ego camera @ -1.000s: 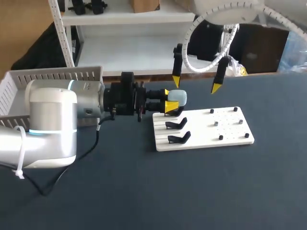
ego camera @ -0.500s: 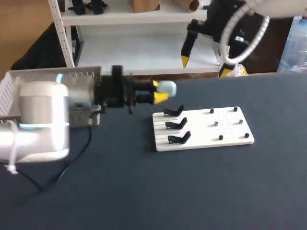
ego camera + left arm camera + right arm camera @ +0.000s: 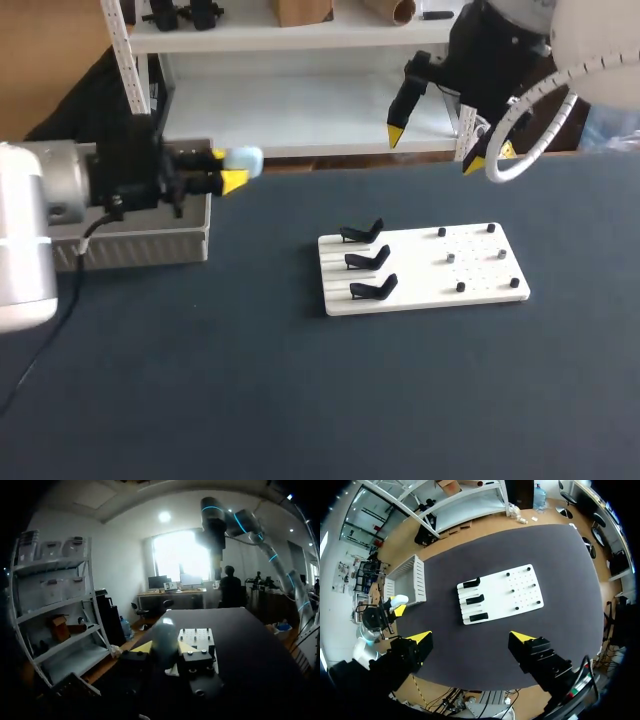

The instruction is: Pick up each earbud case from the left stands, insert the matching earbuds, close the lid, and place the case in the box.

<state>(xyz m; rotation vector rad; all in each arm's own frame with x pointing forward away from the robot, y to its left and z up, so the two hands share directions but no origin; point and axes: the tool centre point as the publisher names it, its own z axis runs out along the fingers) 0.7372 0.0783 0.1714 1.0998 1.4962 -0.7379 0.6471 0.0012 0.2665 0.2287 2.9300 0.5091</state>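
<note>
My left gripper (image 3: 228, 172) is shut on a pale blue earbud case (image 3: 244, 159) and holds it in the air just right of the white slatted box (image 3: 150, 243). In the left wrist view the case (image 3: 163, 636) sits between the yellow tips of that gripper (image 3: 164, 648). Three black stands (image 3: 366, 259) on the white board (image 3: 480, 275) are bare. My right gripper (image 3: 435, 150) hangs open high over the table's far edge, behind the board. From that height the right wrist view takes in the board (image 3: 520, 597), the box (image 3: 406, 580) and the case (image 3: 399, 600).
Small black and grey pegs or earbuds (image 3: 452, 257) dot the right half of the board. The dark tabletop (image 3: 300, 400) spreads in front of the board and the box. The box stands at the table's left rear corner.
My left arm has swung left with the case, from above the stands to just right of the box. My right gripper has risen and drawn back from the board, staying open.
</note>
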